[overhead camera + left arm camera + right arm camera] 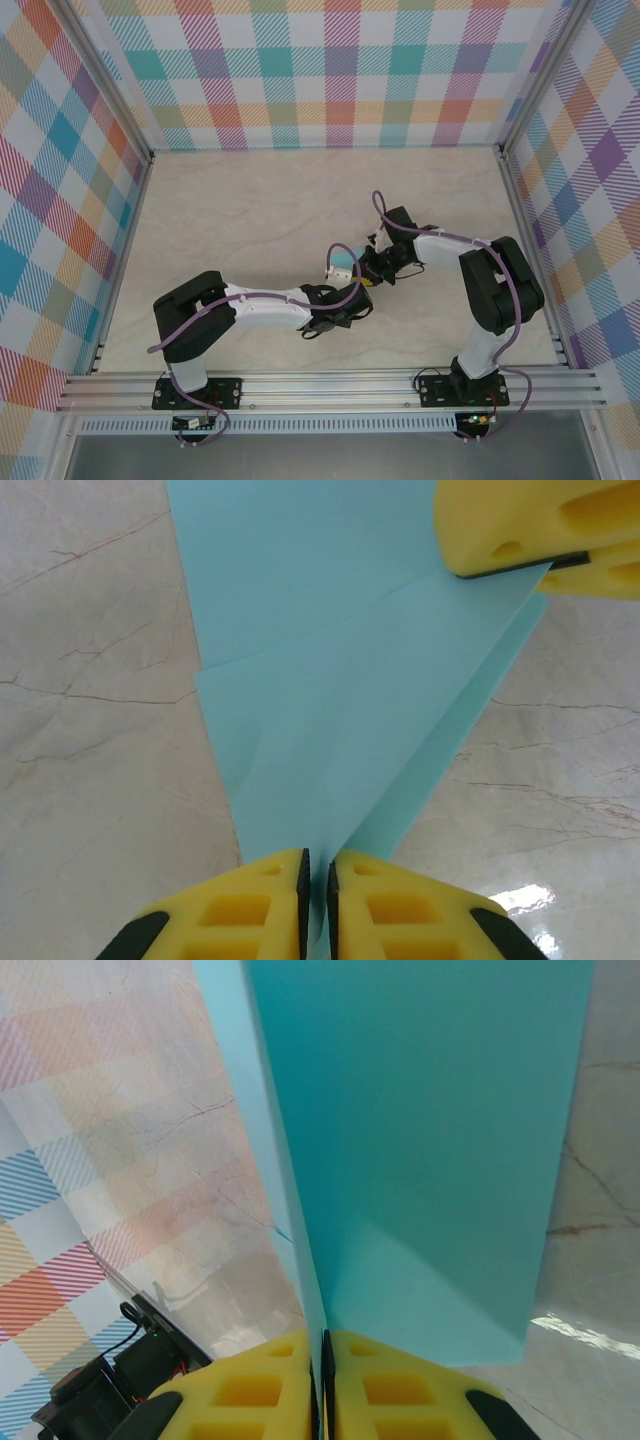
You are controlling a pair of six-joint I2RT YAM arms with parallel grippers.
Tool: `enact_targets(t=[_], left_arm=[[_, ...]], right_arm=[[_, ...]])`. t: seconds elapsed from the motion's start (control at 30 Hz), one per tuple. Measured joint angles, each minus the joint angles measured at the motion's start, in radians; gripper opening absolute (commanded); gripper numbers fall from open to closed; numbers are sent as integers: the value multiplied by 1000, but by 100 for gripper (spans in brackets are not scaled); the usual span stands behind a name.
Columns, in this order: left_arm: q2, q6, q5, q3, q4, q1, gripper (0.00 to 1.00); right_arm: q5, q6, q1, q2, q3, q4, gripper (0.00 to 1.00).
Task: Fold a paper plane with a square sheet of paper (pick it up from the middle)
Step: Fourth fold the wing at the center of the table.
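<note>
- Top external: the two arms meet just right of the frame's middle, above the marble table (250, 200). The left gripper (357, 288) sits just below and left of the right gripper (377, 266).
- In that view a small piece of the teal paper (342, 259) shows just left of the right gripper and just above the left one, at about the right gripper's height.
- Plaid walls (340, 70) close in the table along the top and both sides of the frame.
- Left wrist: the paper (340, 680) runs from the top of the frame down to bottom centre and narrows to a point. It is in folded layers, with edges crossing its upper half and a further layer along its right edge.
- The left gripper (318, 885) has its yellow pads almost together, pinching that narrow tip.
- At the upper right of this view the right gripper's fingers (530, 525) clamp the paper's far corner.
- Right wrist: the right gripper (322, 1365) has its pads pressed together on the paper's (430, 1160) lower edge.
- The sheet rises from there to the top of the frame, with a broad darker face on the right and a pale strip on the left.
</note>
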Motion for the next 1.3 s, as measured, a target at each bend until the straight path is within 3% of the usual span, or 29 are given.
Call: enact_targets(t=[0.37, 0.6, 0.77, 0.97, 1.3], left_arm=[[-7, 7, 26, -25, 43, 2, 5], [-79, 34, 133, -137, 178, 50, 3], [-119, 38, 260, -227, 311, 109, 2], [-138, 22, 378, -314, 461, 164, 2], [-157, -31, 509, -416, 634, 233, 2]], right_arm=[[0, -11, 0, 0, 8, -19, 16], [25, -38, -1, -55, 9, -52, 34], [55, -45, -18, -183, 9, -62, 43], [47, -48, -31, -261, -19, -24, 34], [-23, -13, -4, -164, -85, 74, 16]])
